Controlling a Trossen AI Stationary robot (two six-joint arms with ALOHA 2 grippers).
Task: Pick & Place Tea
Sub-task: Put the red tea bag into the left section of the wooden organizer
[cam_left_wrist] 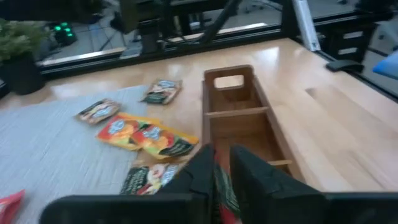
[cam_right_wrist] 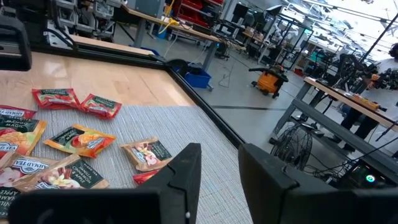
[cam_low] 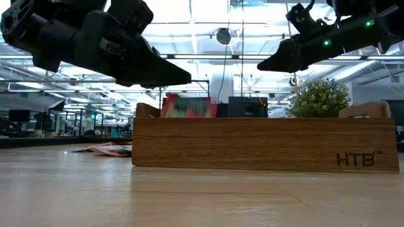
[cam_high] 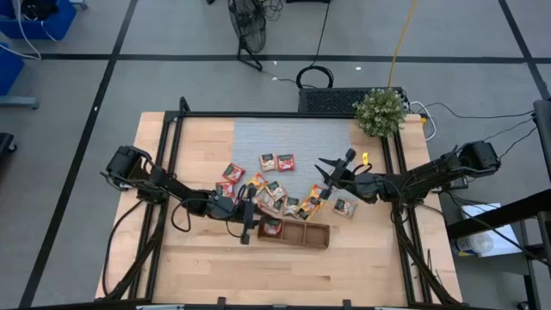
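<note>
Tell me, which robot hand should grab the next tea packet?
Probably the right hand. It hovers open and empty over the scattered red, orange and pale tea packets on the grey mat. The left hand is busy at the long brown wooden tray, a red packet below it.

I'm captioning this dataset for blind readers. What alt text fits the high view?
Seen from above, two dark arms reach inward over a wooden table: the left gripper hangs at the left end of a brown tray holding one red packet, the right gripper hovers over tea packets scattered on a grey mat.
</note>
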